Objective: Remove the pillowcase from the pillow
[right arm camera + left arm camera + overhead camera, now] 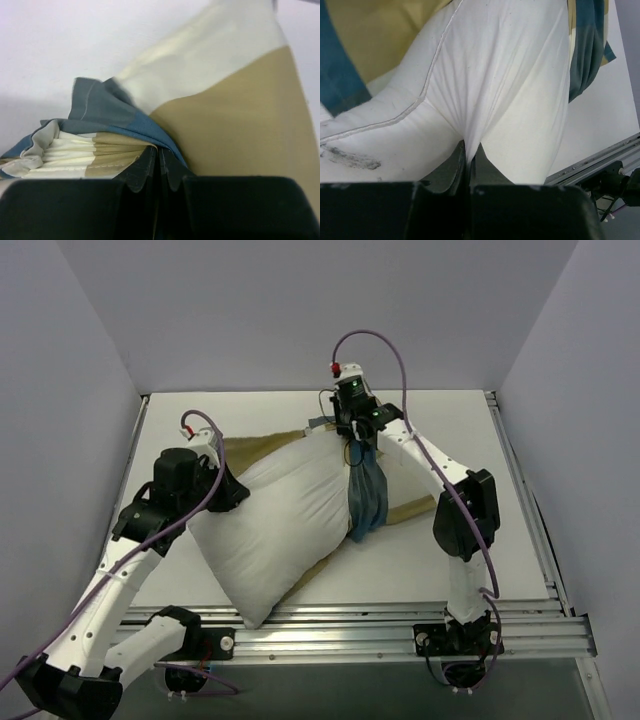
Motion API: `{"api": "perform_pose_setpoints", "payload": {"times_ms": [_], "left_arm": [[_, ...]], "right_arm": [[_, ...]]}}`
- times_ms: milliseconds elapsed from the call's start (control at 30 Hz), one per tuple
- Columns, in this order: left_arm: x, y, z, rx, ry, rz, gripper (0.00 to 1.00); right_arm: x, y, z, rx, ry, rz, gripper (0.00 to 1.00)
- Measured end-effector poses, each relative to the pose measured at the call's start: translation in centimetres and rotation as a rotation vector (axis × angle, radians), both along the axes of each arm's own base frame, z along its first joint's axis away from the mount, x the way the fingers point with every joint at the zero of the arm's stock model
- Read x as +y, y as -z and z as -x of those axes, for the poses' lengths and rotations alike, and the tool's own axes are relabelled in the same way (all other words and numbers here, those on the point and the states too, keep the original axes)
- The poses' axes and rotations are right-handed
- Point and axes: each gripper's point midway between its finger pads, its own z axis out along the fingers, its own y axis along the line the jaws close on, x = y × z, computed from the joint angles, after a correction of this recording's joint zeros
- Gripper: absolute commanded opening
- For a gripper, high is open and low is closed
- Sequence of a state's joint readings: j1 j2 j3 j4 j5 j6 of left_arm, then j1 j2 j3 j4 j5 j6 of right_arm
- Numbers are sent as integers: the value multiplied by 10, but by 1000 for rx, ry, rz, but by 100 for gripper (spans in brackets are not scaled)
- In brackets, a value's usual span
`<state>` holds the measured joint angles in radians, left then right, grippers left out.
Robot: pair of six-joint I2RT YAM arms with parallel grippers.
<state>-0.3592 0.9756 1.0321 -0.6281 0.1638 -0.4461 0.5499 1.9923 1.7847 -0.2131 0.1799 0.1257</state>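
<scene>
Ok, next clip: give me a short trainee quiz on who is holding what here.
1. True or false: the left tool pinches the pillow, not the pillowcase.
2. Pick one. The right tool is shut on: A) the pillow, B) the pillowcase, C) nothing.
3. Fill in: in the top view, most of the pillow is ___ (bare or covered).

Key: 1 true; 2 B; 3 bare.
</scene>
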Motion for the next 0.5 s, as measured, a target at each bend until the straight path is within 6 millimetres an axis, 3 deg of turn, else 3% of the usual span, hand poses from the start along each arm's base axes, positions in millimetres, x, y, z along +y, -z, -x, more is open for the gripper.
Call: {"api": "perform_pose_setpoints", "payload": {"times_ms": [133, 267, 367, 500], "left_arm": [[7, -8, 18, -11, -2, -1, 2], [11, -9, 29, -2, -1, -4, 2], [13, -7, 33, 14, -7, -8, 2], [17, -5, 34, 28, -24, -24, 2]], "right_arm": [[-46, 5, -12, 55, 162, -72, 0], [-72, 10, -9, 120, 263, -133, 0], [-79, 14, -3, 169, 293, -170, 0], [-73, 15, 3, 196, 254, -203, 3]]}}
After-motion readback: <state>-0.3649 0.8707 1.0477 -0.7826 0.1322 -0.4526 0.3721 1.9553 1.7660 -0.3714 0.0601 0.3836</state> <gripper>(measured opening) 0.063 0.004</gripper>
